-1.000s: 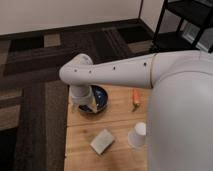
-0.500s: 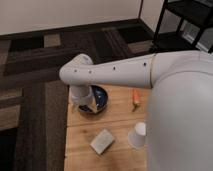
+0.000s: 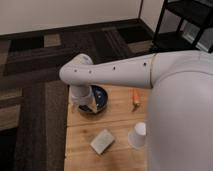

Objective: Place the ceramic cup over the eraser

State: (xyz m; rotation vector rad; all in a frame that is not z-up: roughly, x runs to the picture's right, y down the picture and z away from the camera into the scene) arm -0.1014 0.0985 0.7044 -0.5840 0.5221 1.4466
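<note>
Counts: 1 ceramic cup (image 3: 137, 135), 1 dark blue bowl (image 3: 100, 96), 1 orange carrot (image 3: 135, 98), 1 grey-beige block (image 3: 102, 141), 1 white robot arm (image 3: 115, 72), 1 gripper (image 3: 85, 104), all on or over 1 wooden table (image 3: 115, 120). The ceramic cup stands on the table's near right part, hard against the edge of the big white robot body that fills the right side of the view. Its long axis is roughly vertical with a slight lean in the picture. The wider end looks lower, toward the tabletop, but whether the mouth is up or down cannot be told. Its surface is plain white. The block lies flat to the left of the cup, near but apart from it, turned diagonally to the table edges. The carrot lies at the far right of the table, long axis running near to far, well apart from the cup. The bowl sits at the far left. The arm reaches in from the right, bends at an elbow above the table's far left corner and drops down. The gripper hangs at the bowl's left rim, well apart from the cup. It is part open; whether it holds anything cannot be told. Dark patterned carpet (image 3: 45, 55) surrounds the table, with 1 black shelf frame (image 3: 170, 25) at upper right.
</note>
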